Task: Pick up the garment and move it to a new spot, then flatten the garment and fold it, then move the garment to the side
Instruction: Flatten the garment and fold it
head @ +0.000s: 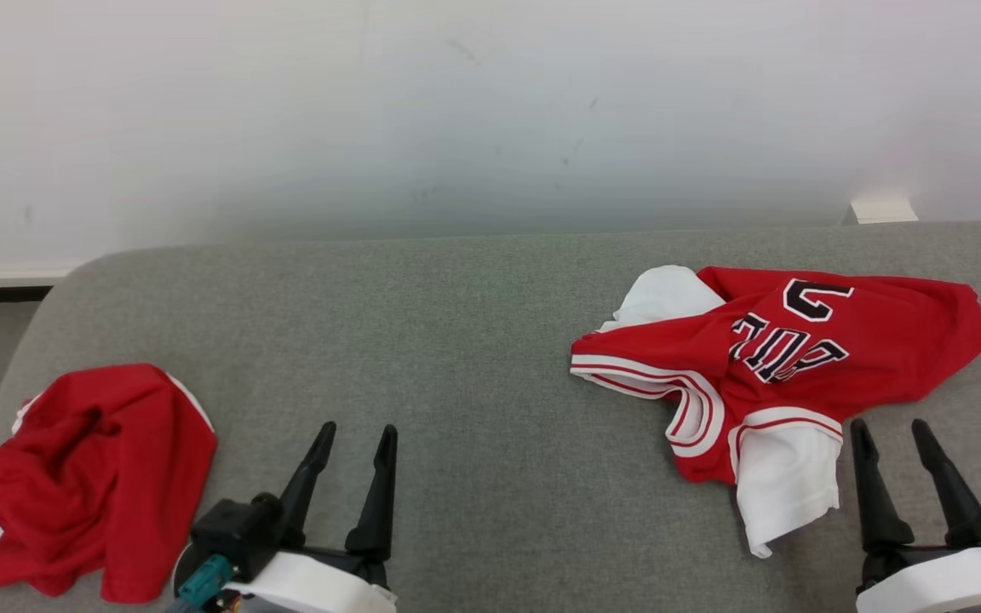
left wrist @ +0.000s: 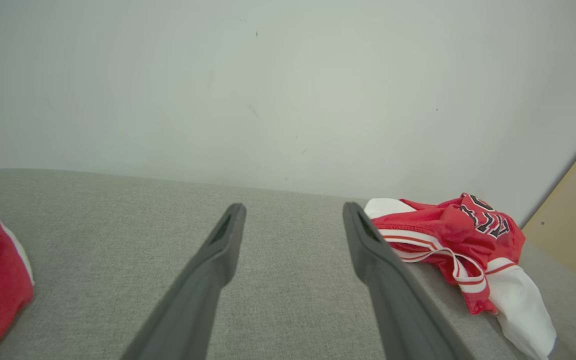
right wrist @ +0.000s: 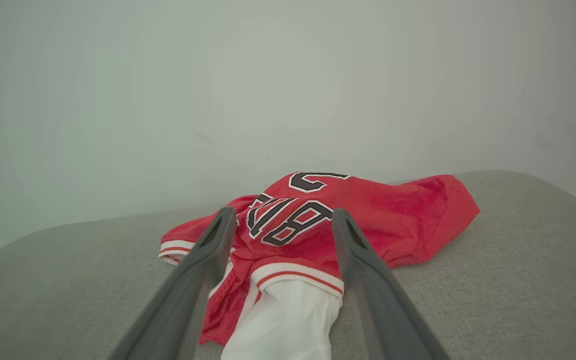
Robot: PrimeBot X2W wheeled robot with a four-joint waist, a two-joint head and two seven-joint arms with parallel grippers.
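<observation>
On the counter [head: 490, 340] at right, a crumpled jersey [head: 797, 358] lies just beyond the spread, empty right hand [head: 889, 428]; the left hand [head: 358, 430], also spread, is near a red cloth [head: 90, 477].

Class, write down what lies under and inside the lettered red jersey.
White cloth pokes out of the jersey at an armhole and its far edge; grey surface lies beneath. The red covers the rest, so whether the white is a separate shirt cannot be told.
</observation>
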